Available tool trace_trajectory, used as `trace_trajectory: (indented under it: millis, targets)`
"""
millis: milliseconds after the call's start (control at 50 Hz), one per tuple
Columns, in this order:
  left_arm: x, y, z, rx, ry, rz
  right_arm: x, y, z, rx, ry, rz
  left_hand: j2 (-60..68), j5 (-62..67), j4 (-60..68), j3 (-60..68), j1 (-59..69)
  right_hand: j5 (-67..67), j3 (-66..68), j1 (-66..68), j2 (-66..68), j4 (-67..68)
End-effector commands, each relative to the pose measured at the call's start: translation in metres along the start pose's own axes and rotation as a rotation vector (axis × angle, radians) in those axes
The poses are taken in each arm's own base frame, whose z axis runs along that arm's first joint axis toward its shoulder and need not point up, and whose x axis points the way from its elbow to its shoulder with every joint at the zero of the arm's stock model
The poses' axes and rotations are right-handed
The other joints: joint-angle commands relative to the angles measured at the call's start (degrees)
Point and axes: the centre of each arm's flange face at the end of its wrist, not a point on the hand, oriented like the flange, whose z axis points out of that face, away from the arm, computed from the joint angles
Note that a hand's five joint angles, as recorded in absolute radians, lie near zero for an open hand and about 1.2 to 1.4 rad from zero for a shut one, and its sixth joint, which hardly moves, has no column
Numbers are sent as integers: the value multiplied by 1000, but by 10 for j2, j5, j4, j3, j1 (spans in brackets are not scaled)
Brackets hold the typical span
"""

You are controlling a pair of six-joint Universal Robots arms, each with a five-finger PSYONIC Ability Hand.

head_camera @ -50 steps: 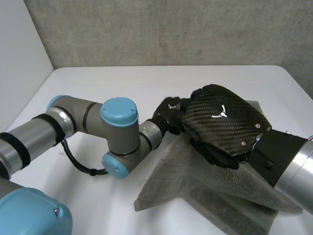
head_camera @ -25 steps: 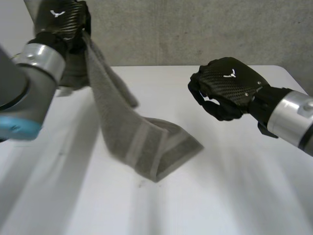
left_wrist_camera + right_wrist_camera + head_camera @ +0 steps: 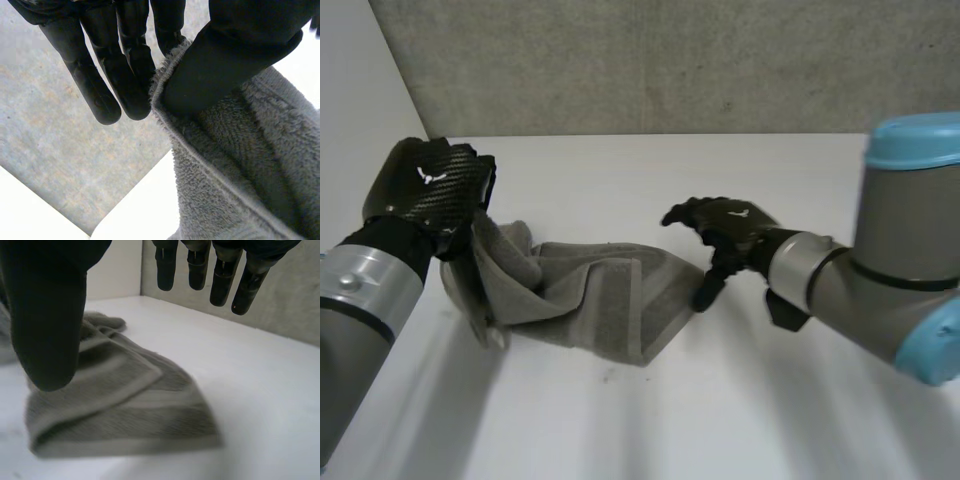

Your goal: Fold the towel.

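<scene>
Okay, left hand (image 3: 425, 195) pinches the towel (image 3: 590, 300) edge between thumb and fingers (image 3: 131, 70), rest bunched on the table (image 3: 770, 400). Right hand (image 3: 725, 225) hovers open by its far end; it should grab that corner to spread it flat.

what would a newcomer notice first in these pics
A rumpled grey terry towel sprawls across the middle of the white table. The black left hand pinches its edge at one end; the black right hand, fingers open, is at the other end holding nothing.
</scene>
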Motion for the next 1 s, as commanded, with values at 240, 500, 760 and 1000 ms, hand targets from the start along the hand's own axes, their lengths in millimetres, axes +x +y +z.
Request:
trace_trajectory:
  millis: [240, 500, 760, 1000]
  targets:
    - [-13, -33, -43, 92, -35, -10, -67, 57, 90, -48, -311, 179, 103, 106, 103, 104, 118, 98, 110, 115, 101, 100]
    - [-15, -38, -47, 110, -43, -11, -53, 41, 109, 143, -171, 94, 103, 106, 103, 104, 118, 666, 678, 683, 669, 668]
    - [-7, 19, -7, -107, -3, -10, -19, -85, -32, 321, 92, -509, 103, 106, 103, 104, 118, 666, 678, 683, 669, 668]
    - [14, 61, 21, -341, 129, 1, -32, -41, -85, -41, 83, -686, 103, 106, 103, 104, 118, 666, 678, 683, 669, 668]
